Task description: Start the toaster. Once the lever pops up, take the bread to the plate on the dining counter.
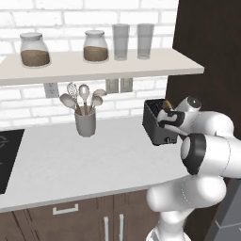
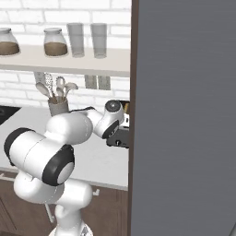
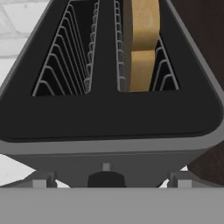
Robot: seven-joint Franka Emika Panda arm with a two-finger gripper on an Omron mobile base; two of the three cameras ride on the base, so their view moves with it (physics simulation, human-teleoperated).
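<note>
Toaster (image 1: 157, 123): placed on desk (image 1: 84, 160), right of centre. Bread (image 3: 141, 43): seated in right slot, upper frame. Lever (image 3: 106, 178): not yet pressed, judged. Jaws: released, nothing grasped. Plate delivery outstanding.

You are looking at a kitchen. The wall (image 1: 28, 106) behind is made of white bricks, and a long white shelf (image 1: 94, 66) on it holds two jars (image 1: 35, 49) of brown stuff and two clear glasses (image 1: 121, 41). Below it is a white surface (image 1: 84, 160) with brown cupboard doors (image 1: 84, 219) under it. On the surface stand a grey pot of cooking spoons (image 1: 85, 115) and a dark toaster (image 1: 157, 123) with bread (image 3: 142, 43) in one slot. A black cooktop (image 1: 7, 157) sits at the left edge. Plug sockets (image 1: 118, 85) are on the wall.
</note>
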